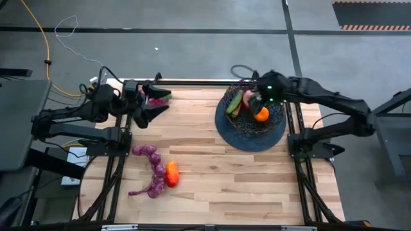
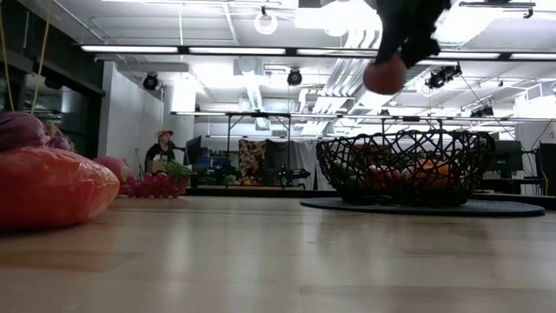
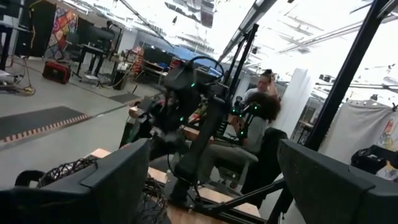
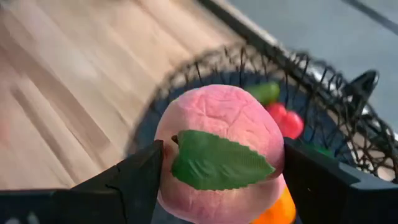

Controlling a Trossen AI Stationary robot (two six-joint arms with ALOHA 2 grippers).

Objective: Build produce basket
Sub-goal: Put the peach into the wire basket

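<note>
Right end effector [image 4: 217, 171] above basket [image 1: 250, 125], fingers clamped on pink peach [image 4: 219, 152] with green leaf, peach hanging over basket's open top. Basket at tabletop's [image 1: 225, 186] far right, holding orange piece [image 1: 261, 114], green piece [image 1: 235, 102], red piece [image 4: 286, 119]. Left end effector [image 1: 157, 102] raised near far left edge, fingers spread, empty. String of purple onions and orange-red fruit [image 1: 171, 173] lie touching, near left of tabletop.
</note>
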